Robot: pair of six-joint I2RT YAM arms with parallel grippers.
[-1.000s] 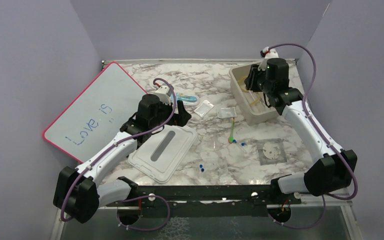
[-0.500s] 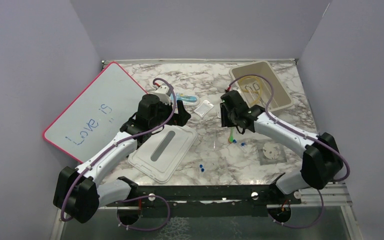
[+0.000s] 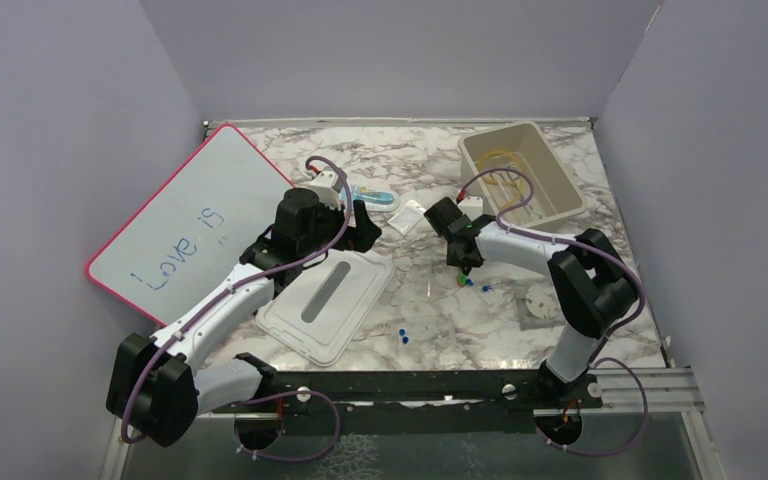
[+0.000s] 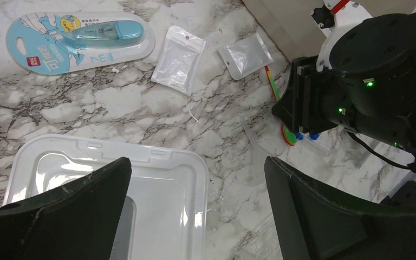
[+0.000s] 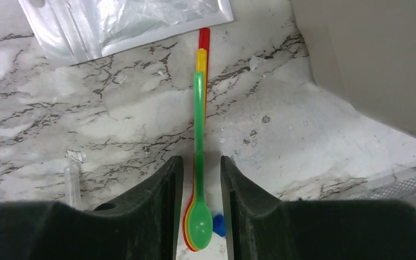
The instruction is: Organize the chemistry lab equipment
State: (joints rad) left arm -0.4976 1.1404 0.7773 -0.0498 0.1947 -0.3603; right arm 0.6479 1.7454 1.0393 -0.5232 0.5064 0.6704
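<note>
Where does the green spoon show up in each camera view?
Top external: green spoon, only its tip showing, mid-table.
Left wrist: right of centre, pointing toward the bin.
Right wrist: lower centre, running vertically.
Shared landmark: beige bin.

- green stick (image 5: pixel 199 135): spoon-shaped, stacked on yellow and red ones, lying flat, bowl toward 6 o'clock
- amber tubing (image 3: pixel 505 157): looped inside bin (image 3: pixel 560 165), table's 1 o'clock
- clear bags (image 4: pixel 177 59): two, flat, 11 o'clock of stick
</note>
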